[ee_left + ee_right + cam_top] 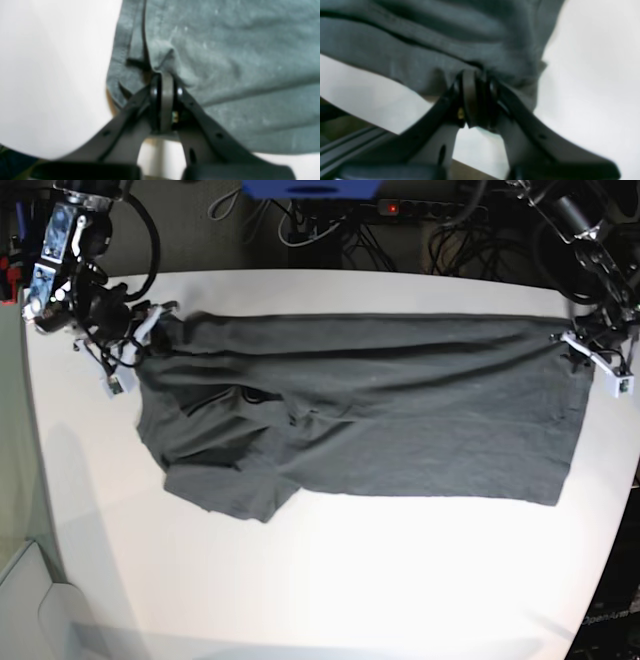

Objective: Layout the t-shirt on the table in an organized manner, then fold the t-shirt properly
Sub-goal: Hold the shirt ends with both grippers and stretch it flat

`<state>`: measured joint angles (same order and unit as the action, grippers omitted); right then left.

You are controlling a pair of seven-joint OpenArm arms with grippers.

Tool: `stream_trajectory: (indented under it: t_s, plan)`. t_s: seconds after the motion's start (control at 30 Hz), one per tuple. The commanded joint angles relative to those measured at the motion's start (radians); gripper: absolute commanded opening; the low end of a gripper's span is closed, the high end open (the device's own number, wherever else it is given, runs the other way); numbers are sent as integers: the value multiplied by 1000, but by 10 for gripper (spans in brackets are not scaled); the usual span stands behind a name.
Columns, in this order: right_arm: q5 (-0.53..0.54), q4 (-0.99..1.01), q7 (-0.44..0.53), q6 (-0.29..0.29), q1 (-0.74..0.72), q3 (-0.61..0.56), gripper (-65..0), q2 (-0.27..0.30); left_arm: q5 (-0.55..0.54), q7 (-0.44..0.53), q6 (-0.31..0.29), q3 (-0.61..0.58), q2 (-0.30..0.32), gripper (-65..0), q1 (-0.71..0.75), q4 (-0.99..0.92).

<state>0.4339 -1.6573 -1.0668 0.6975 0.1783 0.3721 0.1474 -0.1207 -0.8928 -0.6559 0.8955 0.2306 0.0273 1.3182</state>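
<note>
The t-shirt (370, 405) lies on the worktop (300, 580), stretched sideways in the base view between the two tools, so its long axis runs from one tool to the other along the far side. The hem end sits at the left tool (590, 348), on that view's right; the neck and sleeve end lies at the right tool (140, 330), where the cloth is bunched and a sleeve is folded over the body below that tool. Each tool's jaws are pressed together on cloth: the left wrist view shows the left tool (163, 75) pinching a puckered bit of the t-shirt (237, 62) near a corner of the hem, and the right wrist view shows the right tool (475, 75) pinching a gathered edge of the t-shirt (420, 45). The step in hand looks like the laying-out, with folding not yet begun. The next move likely calls for pulling the two grips apart and lowering evenly, so the far edge lies straight; the crumpled sleeve near the right tool would then need spreading
</note>
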Motion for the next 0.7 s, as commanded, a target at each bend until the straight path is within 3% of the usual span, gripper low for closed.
stream_trajectory:
  t_s: [0.0, 0.13, 0.47, 0.67]
  plan:
    - [13, -2, 33, 1, -4, 5, -594, 14, -4, 4, 2, 4, 22, -636, -3, 14]
    - [12, 12, 109, 1, 39, 5, -594, 31, -6, 4, 2, 6, 26, -636, 47, 28]
    - [12, 6, 118, 1, 109, 6, -594, 116, -14, -7, 2, 7, 34, -636, 138, 119]
    - [12, -148, 110, 1, 191, 5, -594, 125, -14, -9, 2, 7, 33, -636, 138, 129]
